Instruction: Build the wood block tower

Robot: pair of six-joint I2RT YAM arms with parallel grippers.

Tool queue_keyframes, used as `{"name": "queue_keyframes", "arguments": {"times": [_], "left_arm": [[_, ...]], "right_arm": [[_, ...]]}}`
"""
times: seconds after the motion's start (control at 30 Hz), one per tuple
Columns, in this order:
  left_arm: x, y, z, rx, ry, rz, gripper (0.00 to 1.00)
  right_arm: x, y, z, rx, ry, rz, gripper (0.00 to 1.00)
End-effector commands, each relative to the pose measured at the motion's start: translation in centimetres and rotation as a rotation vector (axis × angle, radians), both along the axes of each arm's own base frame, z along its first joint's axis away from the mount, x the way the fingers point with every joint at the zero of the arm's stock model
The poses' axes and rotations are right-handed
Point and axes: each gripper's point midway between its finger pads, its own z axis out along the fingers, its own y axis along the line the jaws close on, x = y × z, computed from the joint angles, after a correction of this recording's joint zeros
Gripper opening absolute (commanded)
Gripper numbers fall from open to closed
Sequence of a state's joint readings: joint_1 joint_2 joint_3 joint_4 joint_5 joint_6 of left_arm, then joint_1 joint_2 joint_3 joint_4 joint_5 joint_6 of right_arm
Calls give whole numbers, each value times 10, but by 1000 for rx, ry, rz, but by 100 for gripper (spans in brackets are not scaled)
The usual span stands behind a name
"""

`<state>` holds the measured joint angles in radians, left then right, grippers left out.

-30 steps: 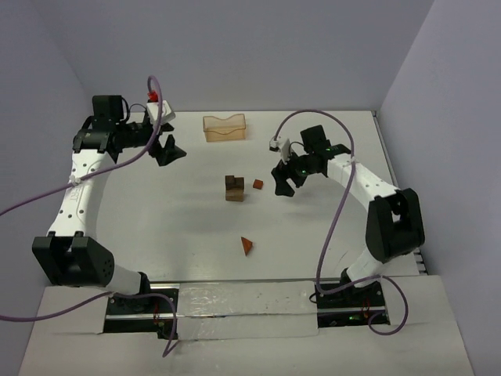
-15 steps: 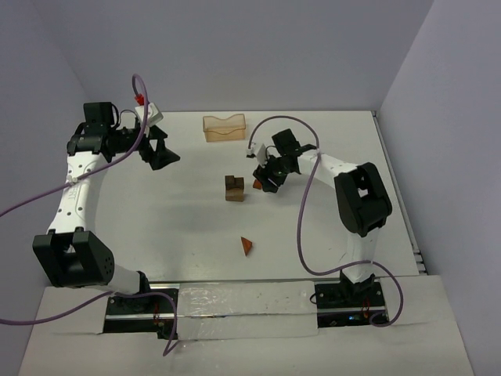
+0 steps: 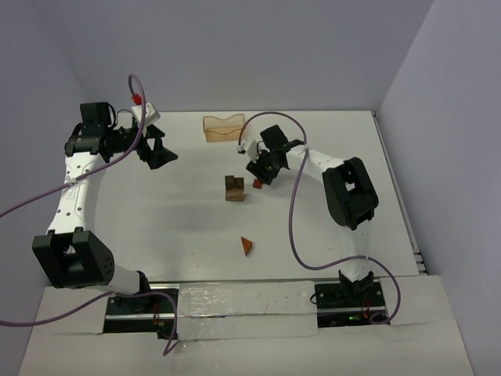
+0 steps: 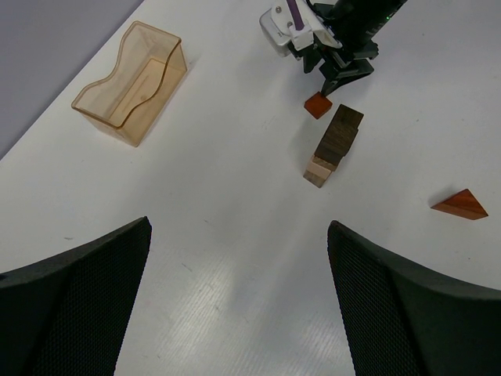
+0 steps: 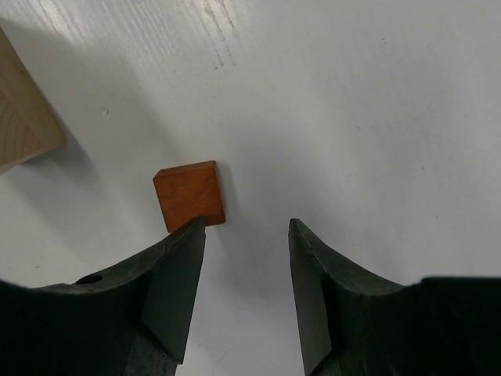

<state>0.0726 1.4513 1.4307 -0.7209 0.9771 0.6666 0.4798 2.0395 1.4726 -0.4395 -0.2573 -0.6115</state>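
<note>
A short stack of dark brown and tan blocks [image 3: 233,188] stands mid-table; it also shows in the left wrist view [image 4: 335,146], and its tan edge [image 5: 23,117] shows in the right wrist view. A small reddish-brown cube [image 3: 256,185] lies just right of it, also seen in the left wrist view [image 4: 317,104] and the right wrist view [image 5: 189,195]. A reddish-brown wedge [image 3: 246,246] lies nearer the arms, also in the left wrist view [image 4: 460,205]. My right gripper [image 3: 261,177] [image 5: 246,225] is open, low over the table, its left fingertip at the cube's edge. My left gripper [image 3: 156,153] [image 4: 239,231] is open and empty at the far left.
A pale orange translucent tray [image 3: 225,127] stands at the back centre, also in the left wrist view [image 4: 129,84]. Walls close the table at the back and sides. The right arm's cable loops over the table's right half.
My right gripper has swung left and come down beside the reddish-brown cube. My left gripper has shifted slightly left. The blocks have not moved.
</note>
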Motion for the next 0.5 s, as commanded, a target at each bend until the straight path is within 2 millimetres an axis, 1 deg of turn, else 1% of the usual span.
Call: {"name": "queue_keyframes", "arguments": {"times": [0.0,0.3,0.47], "left_arm": [[-1,-2,16,-15,-82,-27,99],[3,0,16,-13,-81,-22,99],[4,0,18,-14,-81,-23,99]], "right_arm": [[3,7,5,-15,-13,23,54],[-2,9,9,5,5,42,51],[-12,12,12,28,38,83,52]]}}
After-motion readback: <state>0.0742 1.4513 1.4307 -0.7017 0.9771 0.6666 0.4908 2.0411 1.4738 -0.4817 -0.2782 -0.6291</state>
